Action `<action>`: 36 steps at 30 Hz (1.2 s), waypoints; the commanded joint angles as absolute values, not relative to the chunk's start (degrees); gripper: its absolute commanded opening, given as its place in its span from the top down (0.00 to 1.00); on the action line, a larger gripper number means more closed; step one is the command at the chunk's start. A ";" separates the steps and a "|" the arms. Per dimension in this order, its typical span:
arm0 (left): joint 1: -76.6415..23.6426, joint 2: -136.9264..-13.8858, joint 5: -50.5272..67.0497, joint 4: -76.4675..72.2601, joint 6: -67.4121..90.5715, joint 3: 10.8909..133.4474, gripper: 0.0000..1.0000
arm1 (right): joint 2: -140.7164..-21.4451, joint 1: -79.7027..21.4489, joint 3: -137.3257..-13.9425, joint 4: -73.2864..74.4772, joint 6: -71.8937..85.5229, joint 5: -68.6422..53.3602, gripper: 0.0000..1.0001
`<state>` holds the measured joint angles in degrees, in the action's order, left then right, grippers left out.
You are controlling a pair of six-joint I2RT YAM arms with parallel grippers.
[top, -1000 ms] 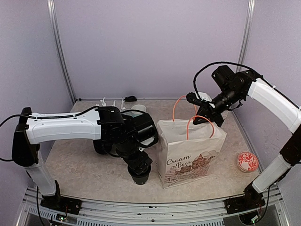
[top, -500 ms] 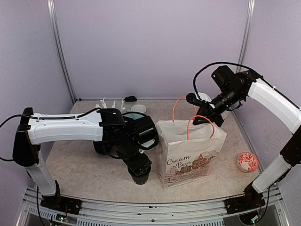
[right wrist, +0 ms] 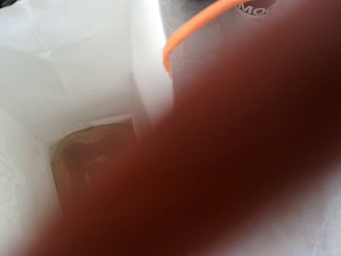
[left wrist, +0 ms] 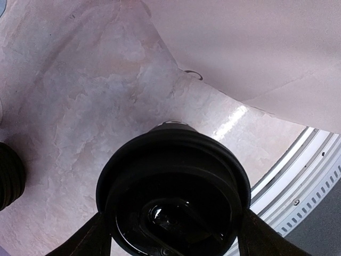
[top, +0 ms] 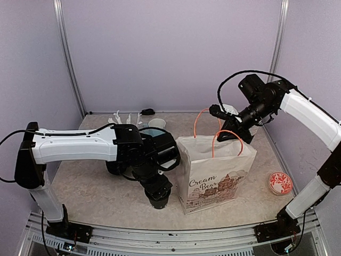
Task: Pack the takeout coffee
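One takeout coffee cup (top: 159, 201), black with a round black lid (left wrist: 173, 176), stands on the table near the front edge, just left of the paper bag (top: 216, 170). My left gripper (top: 158, 192) comes down over it, and in the left wrist view its fingers (left wrist: 96, 237) press against both sides under the lid. My right gripper (top: 235, 133) is shut on the bag's orange handle (top: 228, 133) and holds the mouth open. A dark cup base with white lettering (right wrist: 257, 6) peeks in at the top of the right wrist view.
The bag's white inside and brown bottom (right wrist: 90, 149) show below the right wrist. A red and white round disc (top: 280, 183) lies at the right. A white cup (top: 157, 123), white sticks (top: 122, 116) and a small black lid (top: 147, 112) sit behind the left arm.
My left gripper's jaws have come in slightly onto the cup, and the left arm has come down a little. The right arm and the bag have barely moved.
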<state>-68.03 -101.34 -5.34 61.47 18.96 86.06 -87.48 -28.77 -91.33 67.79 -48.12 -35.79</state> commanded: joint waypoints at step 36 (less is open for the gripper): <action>-62.72 -89.91 -25.84 76.17 22.11 124.09 0.43 | -87.64 -29.79 -96.00 65.62 -36.65 -36.64 1.00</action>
